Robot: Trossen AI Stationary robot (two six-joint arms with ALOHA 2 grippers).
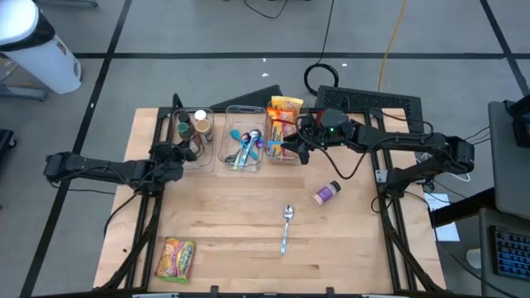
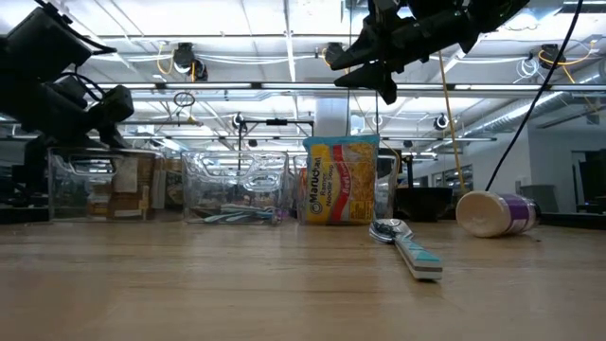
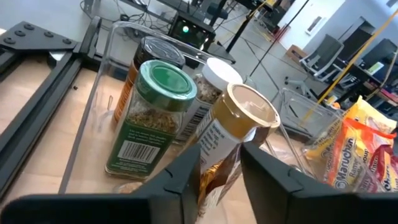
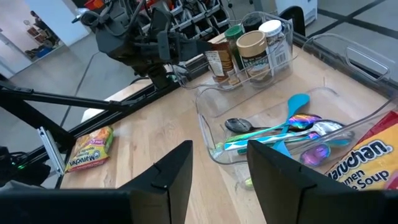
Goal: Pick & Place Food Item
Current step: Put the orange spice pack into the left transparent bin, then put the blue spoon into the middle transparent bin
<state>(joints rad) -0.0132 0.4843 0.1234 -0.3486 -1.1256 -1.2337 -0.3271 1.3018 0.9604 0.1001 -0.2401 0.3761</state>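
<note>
Three items look left to me: between my left gripper's (image 3: pixel 221 174) parted fingers a brown foil packet (image 3: pixel 231 134) already stands in its bin (image 1: pixel 205 157). My right gripper (image 4: pixel 217 171), empty and part-open, hovers above the ramen bin; farther off lie a spoon (image 1: pixel 286 223), purple-labelled jar (image 1: pixel 326 194) and ramen packet (image 1: pixel 176 258).

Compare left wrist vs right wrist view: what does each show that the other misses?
Left wrist only: the left tool with its fingers either side of a brown foil packet, not visibly clamping it.

Right wrist only: the open right tool, the clear plastic bin of teal-handled spoons, the yellow ramen packet lying on the wooden table, and the whole left arm.

Both: the clear spice bin, the green-lidded jar, the white-capped jar, and orange-yellow Maruchan ramen packets.
</note>
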